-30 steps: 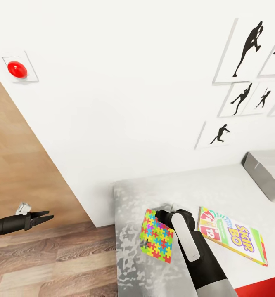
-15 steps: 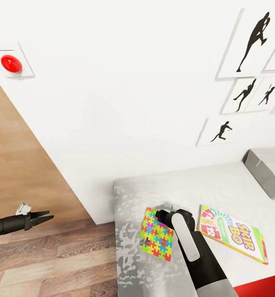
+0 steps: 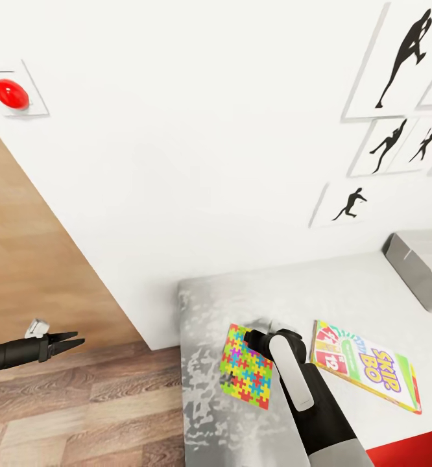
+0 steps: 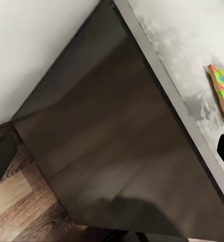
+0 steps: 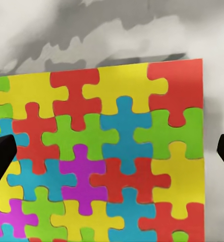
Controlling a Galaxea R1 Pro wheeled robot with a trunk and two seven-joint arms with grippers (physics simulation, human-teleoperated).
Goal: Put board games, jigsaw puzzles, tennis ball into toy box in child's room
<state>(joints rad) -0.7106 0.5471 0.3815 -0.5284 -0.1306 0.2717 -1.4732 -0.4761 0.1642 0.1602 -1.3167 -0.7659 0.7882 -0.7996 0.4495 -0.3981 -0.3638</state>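
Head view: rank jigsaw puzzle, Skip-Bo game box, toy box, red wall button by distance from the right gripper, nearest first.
1. jigsaw puzzle: directly under the right gripper.
2. Skip-Bo game box: on the table, to its right.
3. toy box: far right edge.
4. red wall button: high on the wall, far left.

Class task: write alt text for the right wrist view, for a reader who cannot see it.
A bright jigsaw puzzle of red, yellow, green, blue and purple pieces lies flat on the mottled grey table, seen close up. Dark fingertips of the right gripper sit apart at its two sides.

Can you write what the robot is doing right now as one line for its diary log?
right gripper: open over jigsaw puzzle | left gripper: open, off the table | board game: on table
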